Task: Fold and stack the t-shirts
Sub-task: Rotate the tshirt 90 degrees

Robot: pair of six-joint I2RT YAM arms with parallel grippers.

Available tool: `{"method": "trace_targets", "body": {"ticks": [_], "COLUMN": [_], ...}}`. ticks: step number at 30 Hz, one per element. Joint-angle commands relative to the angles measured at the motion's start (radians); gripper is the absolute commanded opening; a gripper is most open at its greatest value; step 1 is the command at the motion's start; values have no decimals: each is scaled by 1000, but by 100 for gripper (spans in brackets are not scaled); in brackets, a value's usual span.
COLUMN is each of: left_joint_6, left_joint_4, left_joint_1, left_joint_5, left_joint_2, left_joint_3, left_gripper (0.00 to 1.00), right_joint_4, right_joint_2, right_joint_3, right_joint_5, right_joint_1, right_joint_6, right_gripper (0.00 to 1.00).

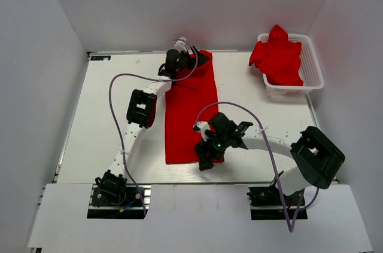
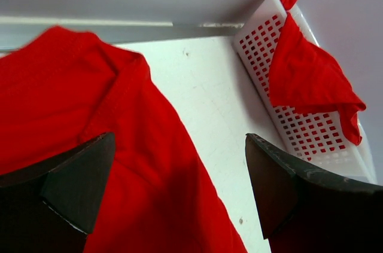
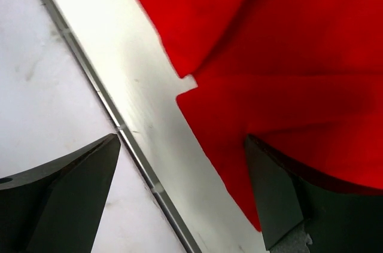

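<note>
White walls box in a white counter. About the middle of it, one red t-shirt lies as a long narrow strip, running from the far edge toward the arm bases.

At the strip's far end my left pincer hovers spread wide and holds nothing. In the left wrist view one finger is over the cloth and the other over bare counter. At the near end my right pincer is spread too, and empty. One finger is over the hem corner, the other over bare surface beside it. I cannot tell whether the right pincer touches down.

Off to the far right, more t-shirts are heaped in a white lattice basket, with a fold draped over its rim.

I judge the cloth light, limp and quick to bunch, so it will sag wherever it isn't held. I'd pinch all the layers at the end corners, close to the edge. Then I'd carry the ends evenly so the strip folds across without twisting.
</note>
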Motion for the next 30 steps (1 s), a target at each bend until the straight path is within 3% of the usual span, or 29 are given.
{"method": "trace_targets", "body": {"ticks": [1, 8, 13, 14, 16, 18, 21, 23, 28, 30], "left_joint_6": [6, 178, 322, 392, 427, 442, 299, 258, 148, 96], "left_joint_4": [53, -141, -448, -527, -716, -781, -737, -689, -901, -910], "left_joint_1": [9, 9, 9, 0, -11, -25, -51, -87, -155, -186], "left_joint_5": [-5, -4, 62, 6, -87, -187, -331, -314, -396, -379], "left_joint_2": [-120, -402, -652, -751, -861, -1039, -1291, -1395, -1547, -1620], "left_joint_3": [26, -34, -210, -244, -394, -633, -1030, -1294, -1520, -1655], "left_gripper": [100, 100, 100, 100, 100, 100, 100, 100, 100, 100], "right_joint_4": [-97, -138, -153, -155, -181, -219, -245, -255, -233, -206], "right_joint_2": [-55, -165, -230, -253, -288, -295, -284, -279, -284, -279], "right_joint_3": [52, 95, 82, 68, 51, 43, 23, 6, -78, -102], "right_joint_5": [118, 332, 390, 489, 547, 640, 697, 700, 673, 648], "right_joint_1": [8, 3, 1, 1, -3, -5, -8, -12, -14, -14], "right_joint_6": [30, 94, 134, 180, 241, 312, 413, 473, 564, 582], "right_gripper": [90, 90, 90, 90, 90, 90, 90, 90, 90, 86]}}
